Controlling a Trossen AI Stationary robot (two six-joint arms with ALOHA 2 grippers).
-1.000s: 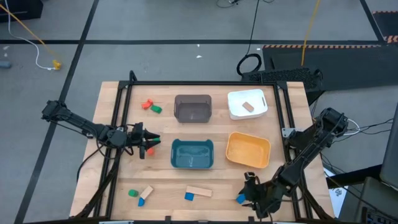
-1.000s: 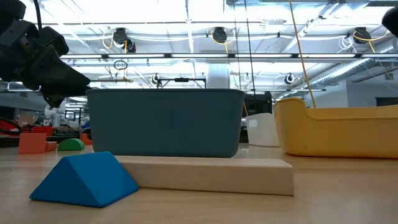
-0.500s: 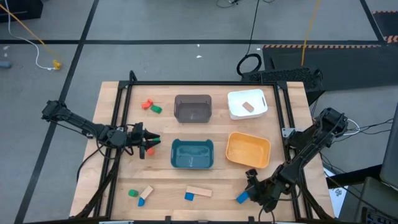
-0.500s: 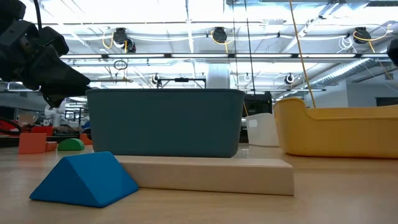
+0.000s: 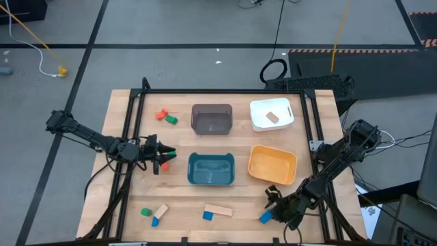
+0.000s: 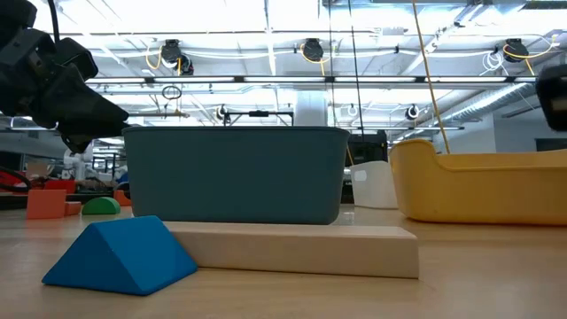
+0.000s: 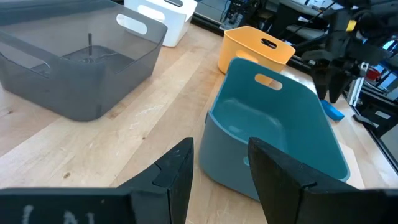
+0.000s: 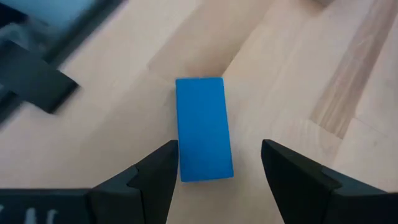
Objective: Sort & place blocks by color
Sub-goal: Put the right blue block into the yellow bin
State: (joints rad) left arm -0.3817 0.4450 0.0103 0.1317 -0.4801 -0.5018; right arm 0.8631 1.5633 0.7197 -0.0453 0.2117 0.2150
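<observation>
My right gripper [image 8: 219, 158] [image 5: 274, 203] hangs open over a blue bar block [image 8: 202, 127] [image 5: 264, 217] that lies flat on the table near its near right corner. One finger stands on each long side of the block, and I see no touch. My left gripper [image 7: 221, 149] [image 5: 161, 159] is open and holds nothing, left of the teal bin [image 7: 280, 137] [image 5: 211, 169]. Other blocks lie loose: red [image 5: 162, 115] and green [image 5: 171, 120] at the far left, green [image 5: 145, 212], a wood and blue pair [image 5: 159, 215], and a blue wedge [image 6: 120, 255] against a wood bar [image 6: 297, 251].
Four bins stand mid-table: grey [image 5: 212, 119], white [image 5: 262, 123] with a wood block [image 5: 272, 117] inside, teal, and yellow [image 5: 272, 165]. A black frame [image 5: 218, 92] runs around the work area. Bare wood shows between the bins and the near edge.
My right gripper has moved a little toward the far edge and come down over the blue bar block. The block has not moved. The left arm has kept still.
</observation>
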